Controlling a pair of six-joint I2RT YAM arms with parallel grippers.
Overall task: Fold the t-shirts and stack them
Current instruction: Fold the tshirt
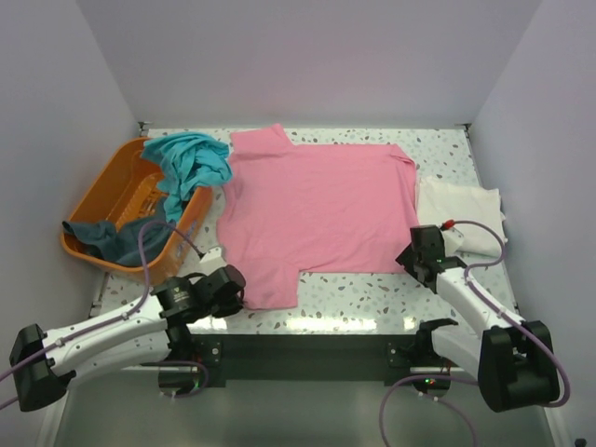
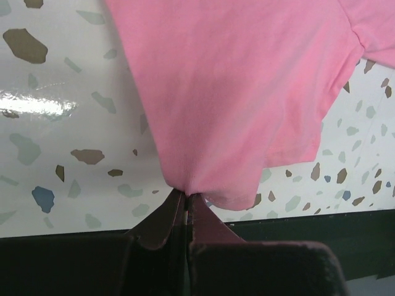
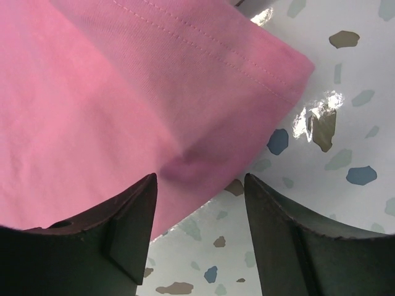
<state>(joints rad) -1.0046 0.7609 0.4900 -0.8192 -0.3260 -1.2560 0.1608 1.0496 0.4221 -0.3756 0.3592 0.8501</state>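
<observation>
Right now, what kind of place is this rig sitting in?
Probably a lab test cell rather than a home: plain pale walls box in a speckled terrazzo table, staged with a spread pink t-shirt and an orange basket holding a teal t-shirt.

Matt pink cloth t-shirt (image 1: 317, 209), glossy speckled table (image 1: 372, 298), orange plastic basket (image 1: 191, 219)

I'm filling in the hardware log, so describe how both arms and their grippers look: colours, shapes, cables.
Both the left arm and right arm have white link shells between black, rounded joint housings. A lavender cable loops along each, with a small red fitting near the right wrist. The left gripper and right gripper carry dark, matte fingers that taper like wedges toward the tips.
</observation>
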